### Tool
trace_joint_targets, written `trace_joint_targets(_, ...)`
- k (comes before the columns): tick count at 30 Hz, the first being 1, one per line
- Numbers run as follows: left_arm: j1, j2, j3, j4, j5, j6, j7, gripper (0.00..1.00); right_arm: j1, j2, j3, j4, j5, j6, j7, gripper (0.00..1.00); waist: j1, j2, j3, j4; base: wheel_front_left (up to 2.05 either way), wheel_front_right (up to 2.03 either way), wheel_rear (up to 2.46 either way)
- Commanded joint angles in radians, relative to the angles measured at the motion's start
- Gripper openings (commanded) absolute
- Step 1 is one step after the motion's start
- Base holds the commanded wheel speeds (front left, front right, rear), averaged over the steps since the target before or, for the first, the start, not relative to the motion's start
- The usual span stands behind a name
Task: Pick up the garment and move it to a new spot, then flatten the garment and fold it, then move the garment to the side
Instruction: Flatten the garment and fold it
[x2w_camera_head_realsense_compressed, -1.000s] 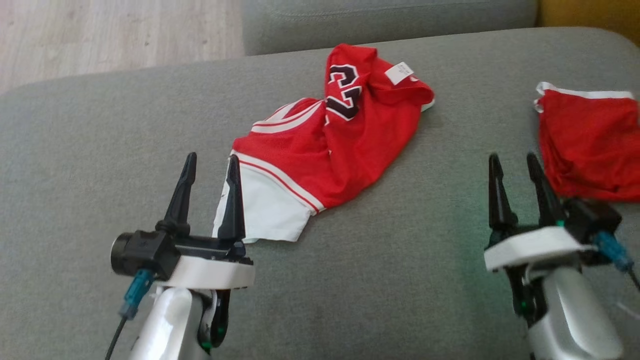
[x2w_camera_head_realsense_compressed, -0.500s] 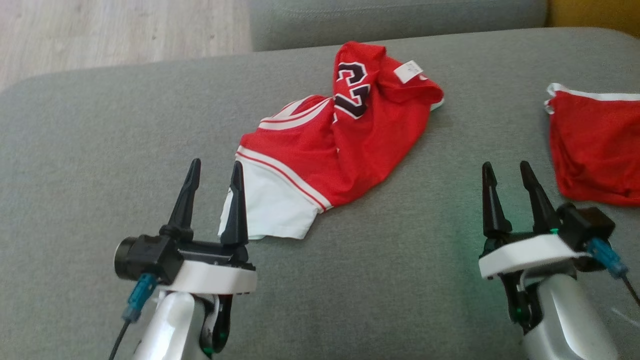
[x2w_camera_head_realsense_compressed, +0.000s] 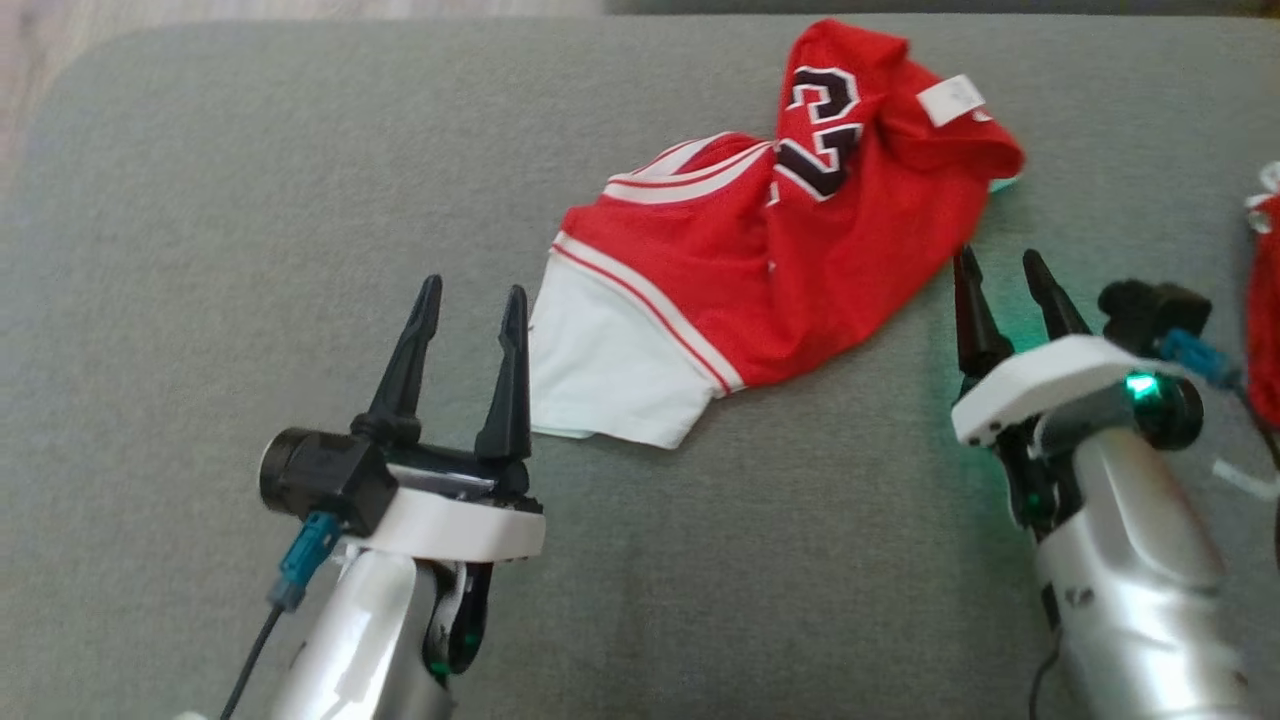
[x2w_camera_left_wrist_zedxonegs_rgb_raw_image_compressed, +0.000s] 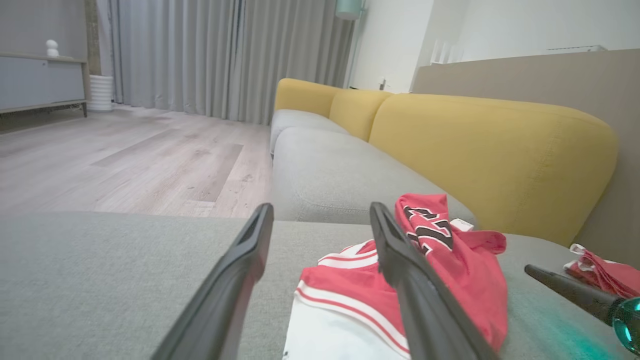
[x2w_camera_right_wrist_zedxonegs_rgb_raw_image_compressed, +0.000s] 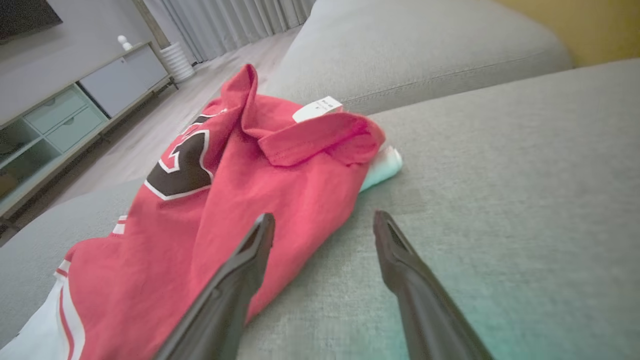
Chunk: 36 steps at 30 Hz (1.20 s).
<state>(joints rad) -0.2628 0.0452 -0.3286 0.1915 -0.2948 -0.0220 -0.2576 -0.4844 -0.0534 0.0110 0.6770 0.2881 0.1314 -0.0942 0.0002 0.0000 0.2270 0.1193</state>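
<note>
The garment (x2w_camera_head_realsense_compressed: 780, 260) is a red jersey with white trim, a dark number and a white label, lying crumpled on the grey sofa seat (x2w_camera_head_realsense_compressed: 250, 200). My left gripper (x2w_camera_head_realsense_compressed: 472, 292) stands open just left of its white lower part, its right finger close to the hem. My right gripper (x2w_camera_head_realsense_compressed: 998, 258) is open at the garment's right edge, low over the seat. In the left wrist view the garment (x2w_camera_left_wrist_zedxonegs_rgb_raw_image_compressed: 450, 265) lies behind the right finger of the open left gripper (x2w_camera_left_wrist_zedxonegs_rgb_raw_image_compressed: 321, 207). The right wrist view has the open right gripper (x2w_camera_right_wrist_zedxonegs_rgb_raw_image_compressed: 324, 216) with its left finger over the garment (x2w_camera_right_wrist_zedxonegs_rgb_raw_image_compressed: 215, 200).
Another red cloth with white trim (x2w_camera_head_realsense_compressed: 1265, 300) lies at the seat's far right, close behind my right wrist. A yellow backrest (x2w_camera_left_wrist_zedxonegs_rgb_raw_image_compressed: 490, 150) rises behind the seat. Wooden floor (x2w_camera_left_wrist_zedxonegs_rgb_raw_image_compressed: 125, 160) lies beyond the seat's left end, and a second grey seat (x2w_camera_right_wrist_zedxonegs_rgb_raw_image_compressed: 410, 50) adjoins it.
The head camera has shifted, so the whole picture slid. Against the garment, my right gripper has moved forward and left to its right edge. Both grippers stay open.
</note>
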Motion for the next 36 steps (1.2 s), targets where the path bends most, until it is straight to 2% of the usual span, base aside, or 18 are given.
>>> trace_joint_targets(1, -0.034, 0.005, 0.024, -0.029, -0.007, 0.006, -0.004, 1.0, -0.041, 0.003, 0.016, -0.02, 0.001, -0.001, -0.001, 1.0, -0.0002, 0.0, 0.02, 0.023, 0.0, 0.0, 0.0)
trace_joint_targets(10, -0.061, 0.005, -0.004, -0.03, -0.019, 0.019, -0.004, 1.0, -0.189, 0.003, -0.018, 0.227, 0.041, -0.001, 0.007, 1.0, -0.0002, 0.0, 0.056, 0.069, 0.0, 0.0, 0.0)
trace_joint_targets(11, -0.062, 0.005, -0.004, -0.03, -0.019, 0.02, -0.004, 1.0, -0.199, 0.003, -0.014, 0.248, 0.038, -0.001, 0.0, 0.96, -0.0002, 0.0, 0.057, 0.07, 0.0, 0.0, 0.0)
trace_joint_targets(12, -0.063, 0.005, -0.004, -0.03, -0.019, 0.021, -0.004, 1.0, -0.208, 0.003, -0.008, 0.265, 0.036, -0.001, -0.011, 0.0, -0.0002, 0.0, 0.058, 0.07, 0.0, 0.0, 0.0)
trace_joint_targets(19, -0.047, 0.005, 0.014, -0.02, -0.01, 0.023, -0.004, 1.0, -0.231, 0.003, 0.052, 0.327, 0.011, -0.001, -0.116, 0.0, -0.0002, 0.0, 0.027, 0.035, 0.0, 0.0, 0.0)
trace_joint_targets(26, -0.008, 0.005, 0.041, -0.013, -0.003, 0.015, -0.004, 1.0, -0.179, 0.003, 0.074, 0.294, -0.008, -0.001, -0.159, 0.0, -0.0002, 0.0, -0.045, -0.042, 0.0, 0.0, 0.0)
trace_joint_targets(32, 0.022, 0.005, 0.053, -0.016, -0.002, 0.012, -0.004, 1.0, -0.097, 0.0, 0.014, 0.221, -0.079, -0.001, -0.165, 0.0, -0.0002, 0.0, -0.099, -0.099, 0.0, 0.0, 0.0)
trace_joint_targets(36, 0.043, 0.005, 0.061, -0.018, -0.006, 0.014, -0.004, 1.0, -0.025, 0.0, -0.068, 0.155, -0.146, -0.001, -0.166, 0.0, -0.0002, 0.0, -0.13, -0.124, 0.0, 0.0, 0.0)
